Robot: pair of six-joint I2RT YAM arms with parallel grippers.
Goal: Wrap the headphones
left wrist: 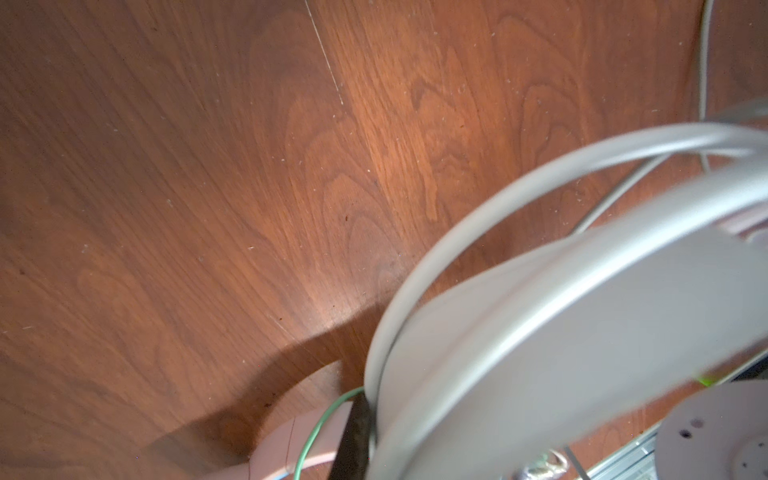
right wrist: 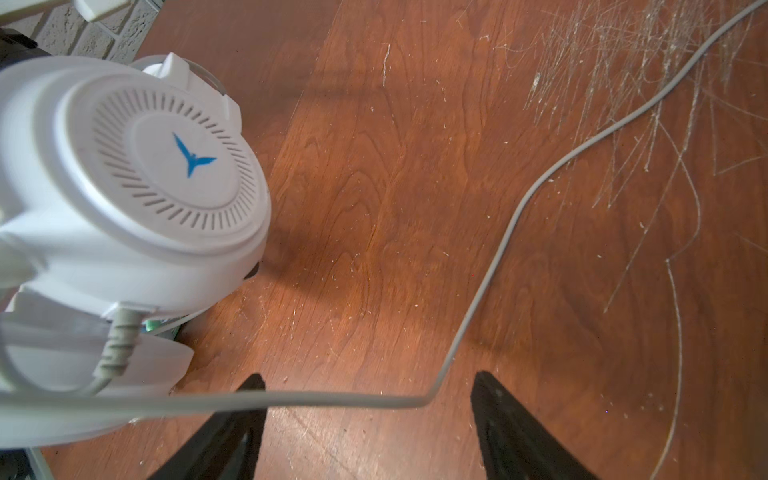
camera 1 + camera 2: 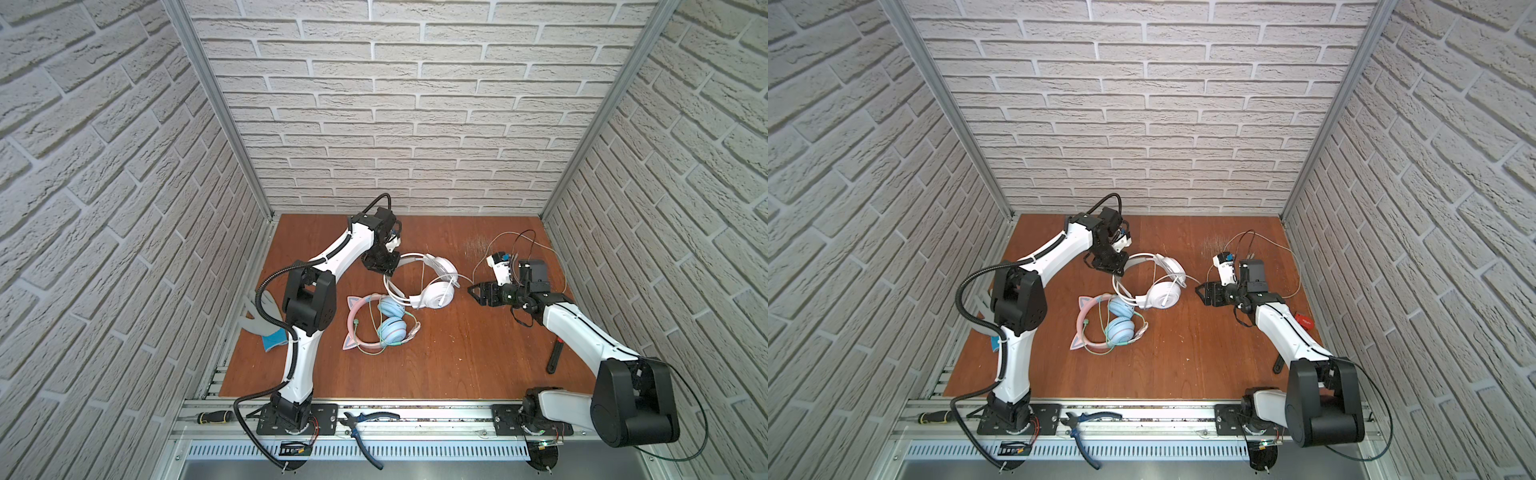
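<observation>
The left gripper is clenched shut against the band of the white headphones, whose cups lie at its 4 o'clock. The right gripper stands released at their 3 o'clock, with the white cable crossing between its jaws.

The table is red-brown wood, smooth and a bit shiny. It has rough, pale scratches on the far side, toward the right. The white headphones are hard, smooth plastic with a soft shine. Their cable looks like dull grey rubber. The pink headphones look like smooth plastic too. The walls look like rough, matt brick. The near rail is shiny metal.
</observation>
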